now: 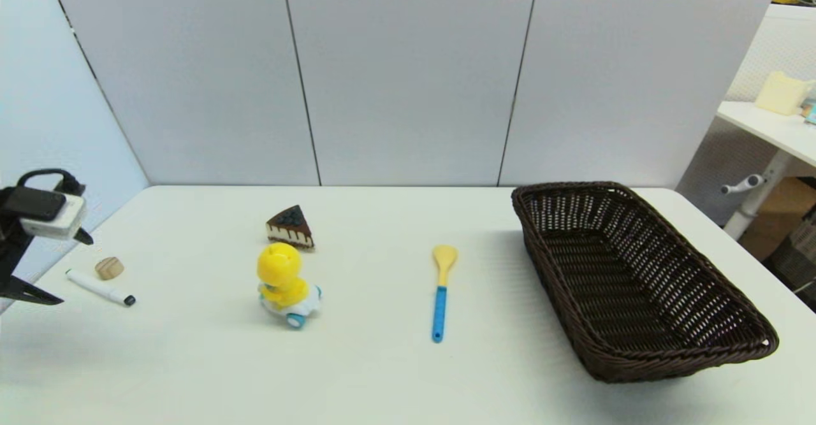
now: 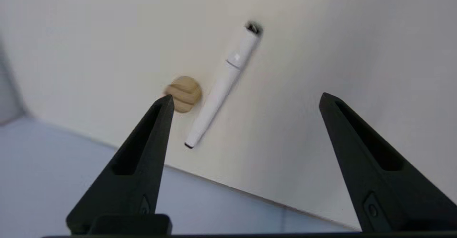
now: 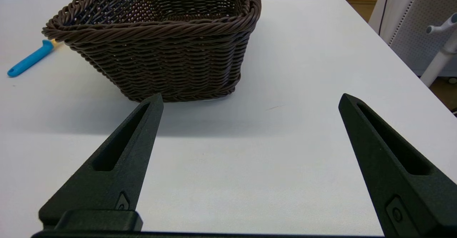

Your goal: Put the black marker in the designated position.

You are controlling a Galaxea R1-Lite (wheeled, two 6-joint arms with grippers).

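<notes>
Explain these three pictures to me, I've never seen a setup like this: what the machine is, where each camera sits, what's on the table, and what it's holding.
It is a two-armed robot at a white table. One picture looks down from its head; the other two come from cameras on its wrists, behind the black fingers.

On the table lie the black marker, a small wooden piece beside it, a cake slice, a yellow toy, a spoon and a wicker basket.

The left tool hangs open above the marker. The right tool is open near the basket. Neither holds anything.
</notes>
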